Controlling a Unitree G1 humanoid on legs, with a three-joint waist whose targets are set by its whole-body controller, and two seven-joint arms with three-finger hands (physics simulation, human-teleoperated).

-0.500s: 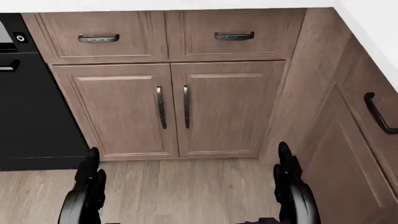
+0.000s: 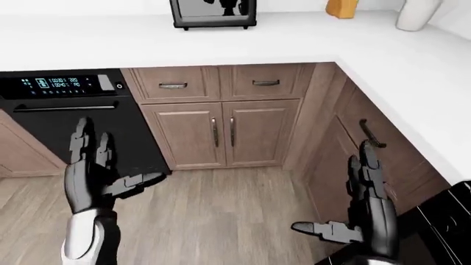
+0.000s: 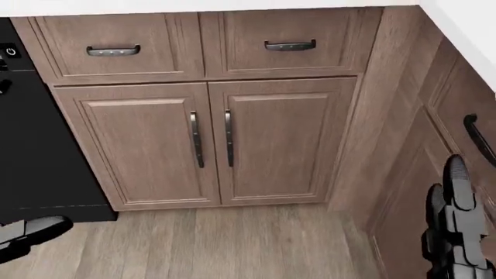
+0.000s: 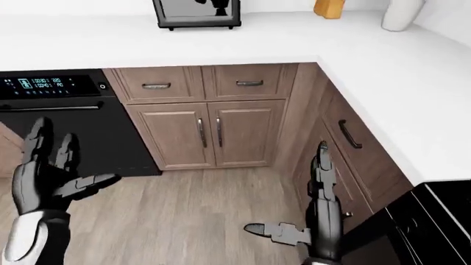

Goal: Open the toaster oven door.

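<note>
The toaster oven [image 2: 213,13] stands on the white counter [image 2: 221,44] at the top of the left-eye view, only its lower part showing, its dark glass door shut. It also shows in the right-eye view [image 4: 196,13]. My left hand [image 2: 92,165] is open, fingers spread, low at the left above the floor, far below the oven. My right hand [image 2: 364,193] is open, fingers up, low at the right beside the corner cabinets. Both hands are empty.
A black dishwasher [image 2: 73,116] with a lit panel sits under the counter at left. Brown cabinets [image 2: 221,132] with drawers [image 2: 173,84] fill the corner. A white jar [image 2: 416,14] and an orange block [image 2: 342,8] stand on the counter at top right. A black appliance [image 2: 442,226] shows at bottom right.
The head view has shifted a little. Both hands have spread outward: the left has nearly left the head view at bottom left, the right has moved to the right edge.
</note>
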